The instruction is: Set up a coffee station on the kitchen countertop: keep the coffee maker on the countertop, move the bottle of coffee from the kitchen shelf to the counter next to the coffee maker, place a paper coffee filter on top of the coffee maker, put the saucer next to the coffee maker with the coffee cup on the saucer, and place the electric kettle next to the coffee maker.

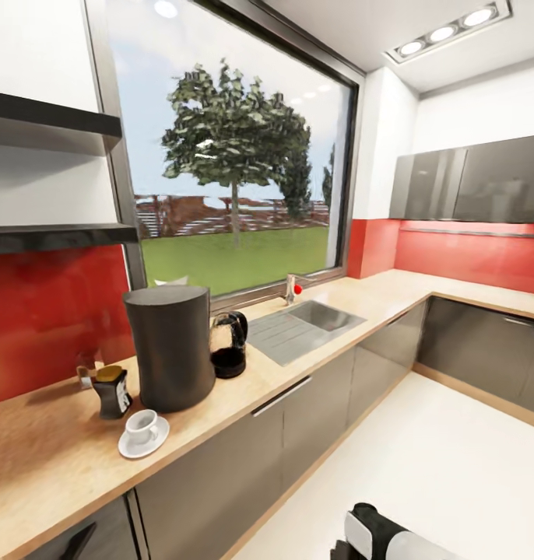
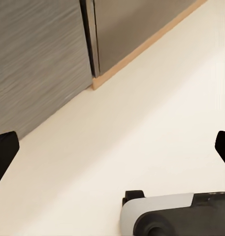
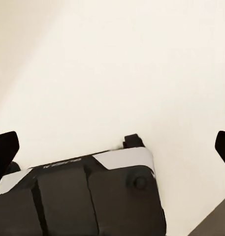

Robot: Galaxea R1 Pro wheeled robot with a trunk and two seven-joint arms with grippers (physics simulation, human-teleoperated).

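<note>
— Where does the coffee maker [image 1: 172,348] stand from your seat?

— On the worktop [image 1: 57,459], at the left of my head view, upright, its long axis vertical and its slanted top tipping toward the window [image 1: 236,155]. I see a paper filter at the back of that top.

— And what is around it?

— The electric kettle [image 1: 229,344] is just to its right, touching or nearly so, upright, with its loop handle turned to the right, toward the sink [image 1: 304,327]. The bottle of coffee [image 1: 112,391] stands just to its left, lid up, label facing me. In front, nearer the worktop edge, the saucer [image 1: 143,438] lies flat with the coffee cup [image 1: 142,425] sitting on it, handle pointing right.

— The room?

— The light wood worktop runs away to the right, past the inset steel sink and a tap [image 1: 291,289], then turns a corner under grey wall cabinets [image 1: 469,185]. Red backsplash [image 1: 49,319] behind, grey cabinet fronts [image 1: 314,412] below, pale floor [image 1: 423,467]. Two dark shelves [image 1: 53,124] hang on the wall at far left.

— Your hands?

— The left hand [image 2: 112,147] hangs over the floor beside a cabinet front, fingertips [image 2: 4,150] wide apart, nothing between them. The right hand [image 3: 112,147] is likewise spread, released, over bare floor and part of the robot's base [image 3: 82,196].
</note>
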